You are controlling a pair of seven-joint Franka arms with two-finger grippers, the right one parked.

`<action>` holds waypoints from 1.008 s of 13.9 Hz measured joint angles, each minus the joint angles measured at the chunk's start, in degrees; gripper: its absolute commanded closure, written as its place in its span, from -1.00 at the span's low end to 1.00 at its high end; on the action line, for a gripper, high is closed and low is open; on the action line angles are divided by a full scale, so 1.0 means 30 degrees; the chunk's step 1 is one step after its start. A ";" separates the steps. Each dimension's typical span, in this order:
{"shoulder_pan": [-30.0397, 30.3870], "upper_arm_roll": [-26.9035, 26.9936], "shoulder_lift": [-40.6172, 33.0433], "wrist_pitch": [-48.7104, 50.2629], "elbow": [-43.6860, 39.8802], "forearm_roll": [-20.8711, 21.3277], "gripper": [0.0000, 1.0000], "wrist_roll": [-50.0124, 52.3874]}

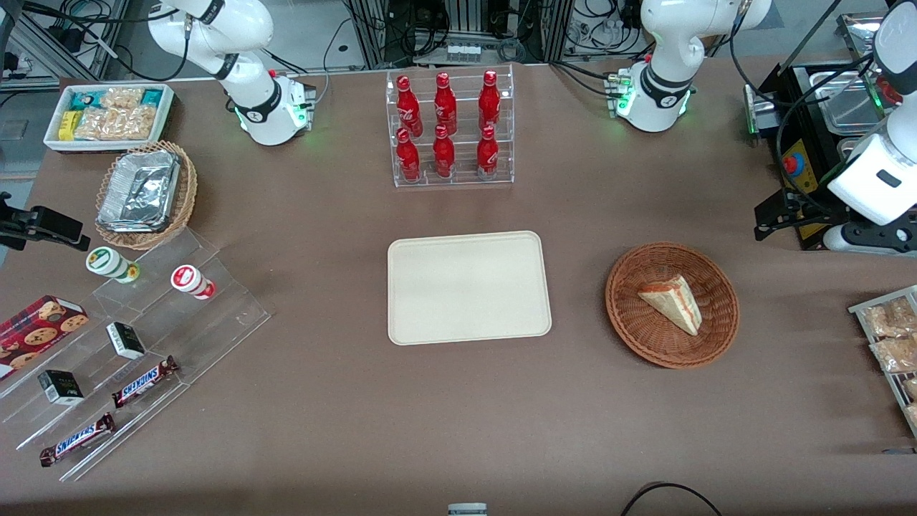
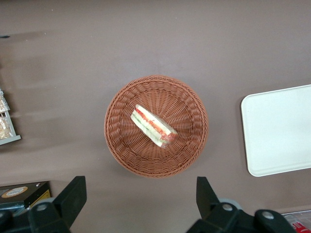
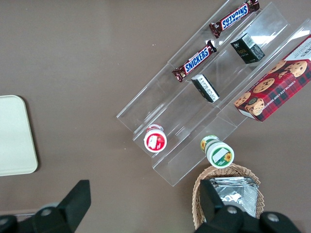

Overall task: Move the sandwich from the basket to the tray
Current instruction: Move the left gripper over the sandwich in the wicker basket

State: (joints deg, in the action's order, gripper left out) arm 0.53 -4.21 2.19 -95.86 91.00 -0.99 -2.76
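Wicker basket holds sandwich; claw hovers above (fingers wide, empty).

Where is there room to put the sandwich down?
The tray is bare all over. Brown table also lies bare between tray and basket, and nearer the front camera than both. It is crowded by the snack racks toward the parked arm's end. The open gripper hovers above the basket holding the sandwich.

- Six red bottles, upright in a clear tiered rack.
- Tan wicker basket holding foil containers.
- White bin of snack packets.
- Two Snickers bars on clear acrylic steps.
- Cookie box.
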 measured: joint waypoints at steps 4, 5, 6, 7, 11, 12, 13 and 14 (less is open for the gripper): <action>0.0012 0.0001 -0.0052 0.0123 -0.0154 0.0002 -1.00 0.0031; 0.0029 0.0002 -0.0045 0.0160 -0.0113 0.0007 -1.00 0.0043; 0.0045 0.0004 -0.0037 0.0167 -0.0010 0.0069 -1.00 0.0050; 0.0057 0.0014 -0.0020 0.0115 0.0182 0.0154 -1.00 0.0068; 0.0077 0.0030 0.0048 -0.2440 0.2583 0.0273 -1.00 0.0693; 0.0076 0.0023 0.0058 -0.3758 0.3659 0.0274 -1.00 0.1335; 0.0073 -0.0002 0.0056 -0.5146 0.4819 0.0273 -1.00 0.2073; 0.0067 -0.0032 0.0037 -0.6419 0.5964 0.0273 -1.00 0.2980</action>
State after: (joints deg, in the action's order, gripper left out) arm 0.73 -4.31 2.30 -115.12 108.89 -0.18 6.18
